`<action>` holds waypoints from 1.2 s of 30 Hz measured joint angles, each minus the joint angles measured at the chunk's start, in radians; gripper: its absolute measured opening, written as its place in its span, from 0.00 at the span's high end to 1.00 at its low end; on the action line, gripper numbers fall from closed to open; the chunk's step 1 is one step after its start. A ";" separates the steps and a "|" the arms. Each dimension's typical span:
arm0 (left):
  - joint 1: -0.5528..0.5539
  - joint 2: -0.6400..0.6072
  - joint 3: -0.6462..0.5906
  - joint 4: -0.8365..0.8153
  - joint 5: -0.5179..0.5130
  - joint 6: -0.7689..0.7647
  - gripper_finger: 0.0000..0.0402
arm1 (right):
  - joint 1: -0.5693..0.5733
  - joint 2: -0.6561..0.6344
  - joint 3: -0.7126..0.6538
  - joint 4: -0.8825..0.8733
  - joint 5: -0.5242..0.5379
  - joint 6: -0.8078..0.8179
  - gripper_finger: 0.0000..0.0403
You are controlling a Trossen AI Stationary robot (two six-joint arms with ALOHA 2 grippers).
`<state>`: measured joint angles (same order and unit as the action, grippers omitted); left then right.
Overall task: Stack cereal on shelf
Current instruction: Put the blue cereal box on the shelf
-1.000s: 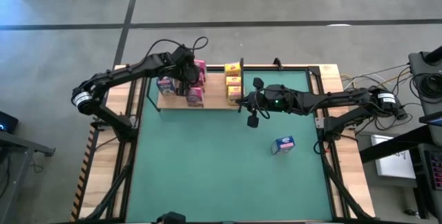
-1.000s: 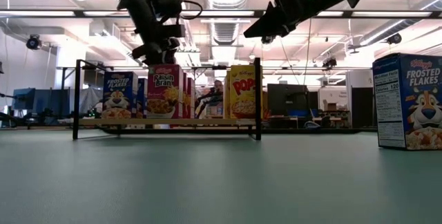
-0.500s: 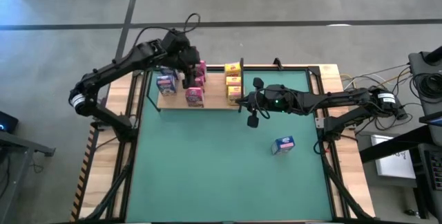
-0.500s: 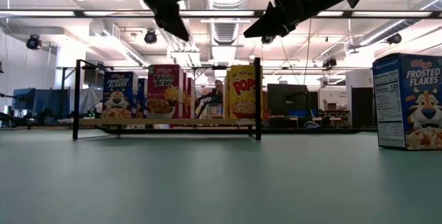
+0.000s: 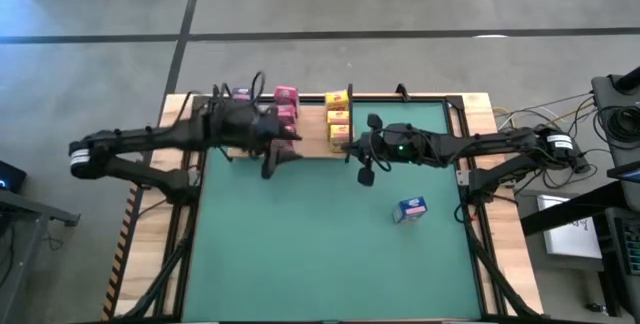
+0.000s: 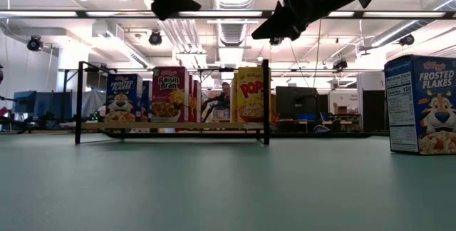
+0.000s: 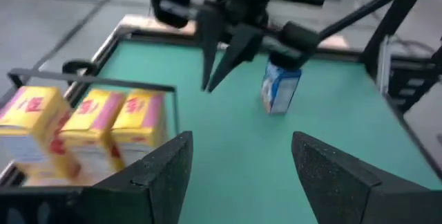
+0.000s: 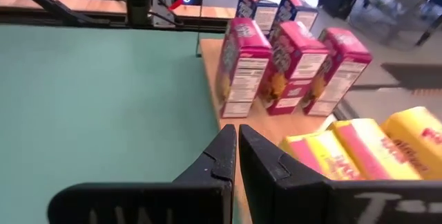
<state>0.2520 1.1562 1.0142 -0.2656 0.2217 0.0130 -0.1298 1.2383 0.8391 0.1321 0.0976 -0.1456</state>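
From above, the shelf (image 5: 315,150), a flat light-wood panel edged by thin black posts, lies along the far side of the smooth green mat (image 5: 330,254); pink boxes (image 5: 286,104) and yellow boxes (image 5: 338,122) stand on it, though the left arm hides much of its left end. The left gripper (image 5: 272,156) hangs over the shelf's front edge, and the right gripper (image 5: 364,163) waits just off the shelf's right end. A lone blue box (image 5: 410,208) stands apart on the mat. At table height, printed cardboard fronts line the shelf (image 6: 171,125), and the blue box (image 6: 420,103) is cut off at the frame edge; both arms are dark silhouettes overhead. The left wrist view shows that gripper's blunt fingers (image 7: 155,175) spread apart and empty, with the yellow boxes (image 7: 83,124) blurred. The right wrist view shows its tapered fingers (image 8: 222,156) pressed together on nothing, before glossy pink boxes (image 8: 286,65); the yellow boxes (image 8: 359,148) are partly cropped.
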 joint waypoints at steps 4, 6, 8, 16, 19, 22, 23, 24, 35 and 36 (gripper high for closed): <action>-0.117 -0.073 -0.145 0.191 -0.118 -0.055 0.43 | 0.026 -0.017 0.011 -0.051 -0.010 0.093 0.98; -0.165 -0.095 -0.209 0.270 -0.164 -0.071 0.43 | 0.043 -0.020 0.034 -0.104 -0.037 0.154 0.98; -0.205 -0.108 -0.272 0.360 -0.192 -0.078 0.43 | 0.064 -0.020 0.065 -0.173 -0.058 0.208 0.98; -0.263 -0.077 -0.493 0.813 -0.197 -0.107 0.43 | 0.170 -0.017 0.097 -0.191 -0.073 0.091 0.98; -0.272 -0.034 -0.567 0.991 -0.197 -0.167 0.43 | 0.195 -0.011 0.076 -0.070 -0.074 -0.003 0.98; -0.284 0.007 -0.615 1.122 -0.196 -0.219 0.43 | 0.200 -0.010 0.076 -0.024 -0.092 -0.044 0.98; -0.288 0.019 -0.626 1.152 -0.196 -0.233 0.43 | 0.200 -0.010 0.076 -0.018 -0.099 -0.047 0.98; -0.294 0.030 -0.630 1.170 -0.196 -0.244 0.43 | 0.200 -0.010 0.075 -0.019 -0.101 -0.049 0.98; -0.315 0.115 -0.603 1.183 -0.194 -0.282 0.43 | 0.194 0.082 0.055 0.022 -0.097 -0.099 0.98; -0.315 0.128 -0.598 1.184 -0.194 -0.277 0.43 | 0.194 0.094 0.055 0.024 -0.097 -0.102 0.98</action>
<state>-0.0631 1.2839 0.4164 0.9182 0.0277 -0.2635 0.0647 1.3325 0.8943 0.1563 0.0010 -0.2477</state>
